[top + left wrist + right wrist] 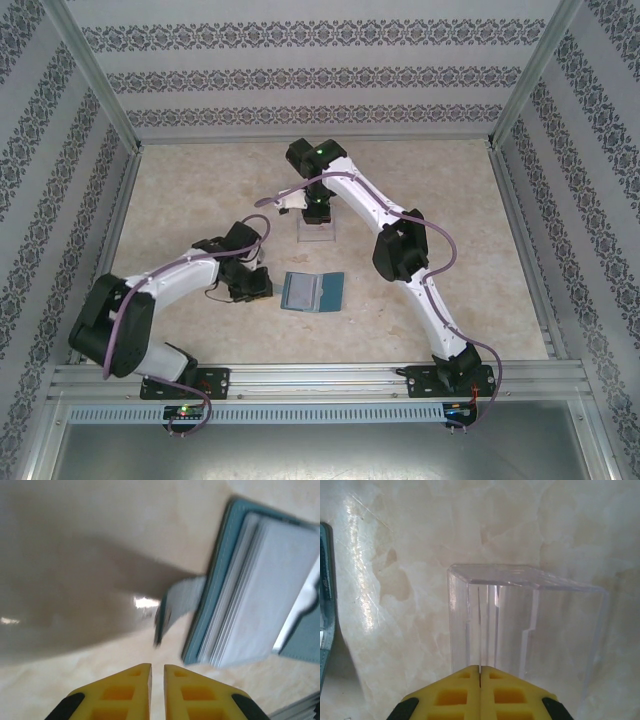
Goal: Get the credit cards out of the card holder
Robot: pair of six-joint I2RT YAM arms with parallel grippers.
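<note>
- card holder (330, 292): teal, lies opened flat on the bench (200, 190), both halves up, in the gap between the two arms.
- credit cards (299, 291): still in the holder, on its left half in the top view. In the left wrist view they are a pale stack (280, 580) tucked inside the teal cover (220, 585), with the layered edges fanned a bit. Markings are too blurred to read.
- strap tab (180, 597): sticks out from the holder's edge on the side facing the left pincer, end lifted slightly, blurred.
- left pincer (258, 286): just beside the holder's left edge, low over the bench, tips pointing at it. Yellow tips (157, 677) are almost pressed together with a thin slit between them and nothing in it. Not touching the holder or the tab.
- right pincer (318, 222): beyond the holder's far edge, clear of it. Tips (480, 677) are almost together; can't tell if the clear box's thin wall is between them.
- clear box (318, 235): transparent plastic, stands on the bench just beyond the holder's far side, with a strip of bare bench between them. The right pincer is right at its near wall (520, 625); can't tell if it touches.
- grey striped edge (300, 710): near the holder's corner, at the left wrist view's border. Can't tell what it is.
</note>
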